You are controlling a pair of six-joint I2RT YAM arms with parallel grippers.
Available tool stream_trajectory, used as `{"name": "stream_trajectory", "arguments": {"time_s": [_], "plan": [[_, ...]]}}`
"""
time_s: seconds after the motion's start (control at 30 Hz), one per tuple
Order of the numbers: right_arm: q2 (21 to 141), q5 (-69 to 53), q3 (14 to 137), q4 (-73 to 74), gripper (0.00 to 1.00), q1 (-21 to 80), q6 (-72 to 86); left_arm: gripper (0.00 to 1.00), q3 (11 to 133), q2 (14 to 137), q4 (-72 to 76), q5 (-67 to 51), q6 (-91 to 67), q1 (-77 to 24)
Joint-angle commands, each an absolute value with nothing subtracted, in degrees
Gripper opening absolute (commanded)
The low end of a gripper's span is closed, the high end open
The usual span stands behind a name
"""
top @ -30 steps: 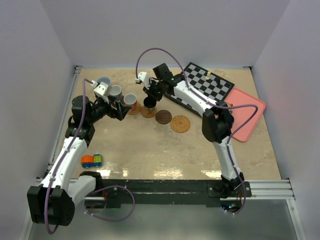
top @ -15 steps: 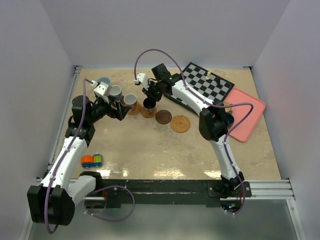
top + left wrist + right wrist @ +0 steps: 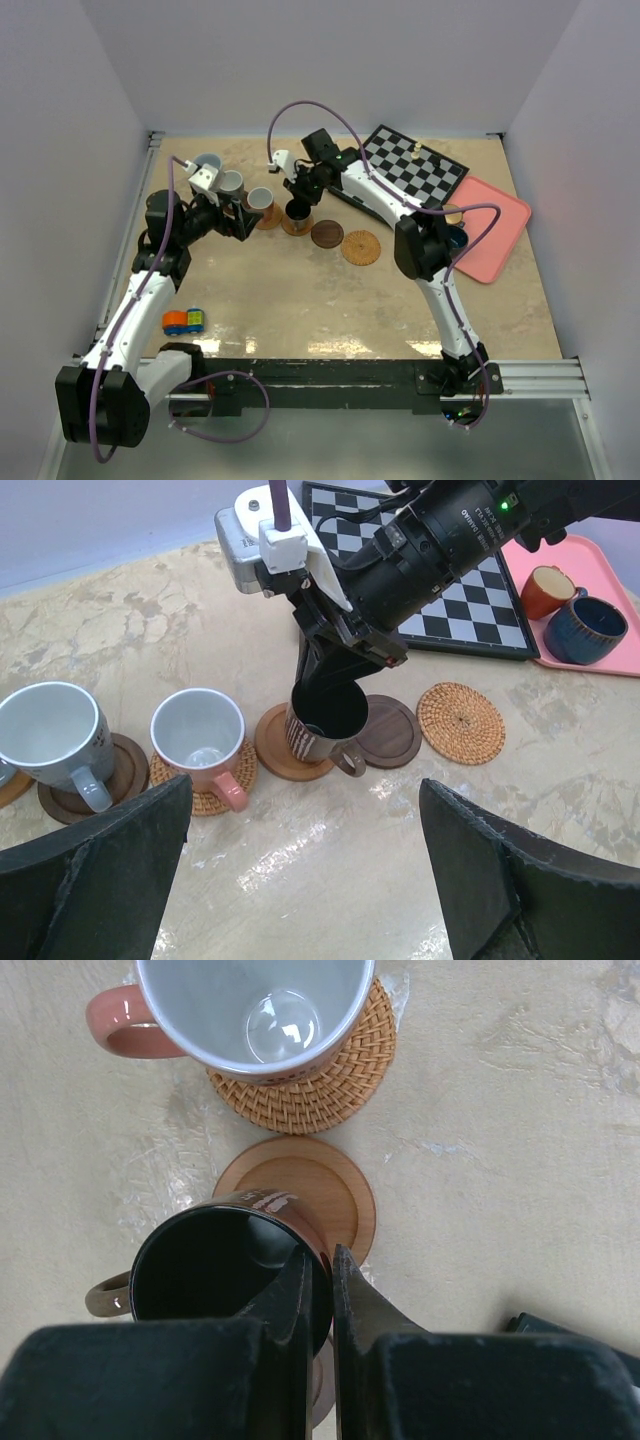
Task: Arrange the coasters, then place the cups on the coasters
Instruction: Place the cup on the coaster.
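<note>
Black cup rim pinched in right hand, partly over wooden coaster.

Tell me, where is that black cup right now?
The black cup is mid-frame in the left wrist view, pinched by its rim in the right gripper over the plain wooden coaster, between the pink-handled cup and the dark brown coaster.
</note>
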State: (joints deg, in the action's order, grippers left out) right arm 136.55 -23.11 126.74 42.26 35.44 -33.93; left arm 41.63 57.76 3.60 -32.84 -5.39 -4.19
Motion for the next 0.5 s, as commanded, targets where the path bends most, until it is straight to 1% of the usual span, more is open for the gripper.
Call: {"name": "stream_trajectory", "arguments": {"time_s": [0.0,0.03,0.2,0.37,0.4,0.47], "plan": [[136.8,-24.3,130.3,42.2,0.06,35.4,-35.2,1.0,43.5,58.1,5.4,-34.0,-5.9,-3.8],[136.9,-24.1,130.5,42.3,0.08,35.5,-35.2,1.0,43.5,58.1,5.4,-34.0,-5.9,-3.8],[136.8,-23.2,130.5,41.4,0.29,35.5,-34.8,1.0,43.5,58.4,5.4,-34.5,-5.9,-3.8],[136.5,-21.8,130.7,40.6,0.38,35.7,-34.5,1.0,43.5,58.5,5.5,-34.6,-5.8,-3.8],[136.3,-21.5,130.6,40.3,0.41,35.8,-34.5,1.0,43.5,58.6,5.5,-34.6,-5.8,-3.8],[135.8,-20.8,130.5,39.6,0.43,35.7,-33.9,1.0,43.5,58.7,5.5,-34.7,-5.8,-3.8]]}}
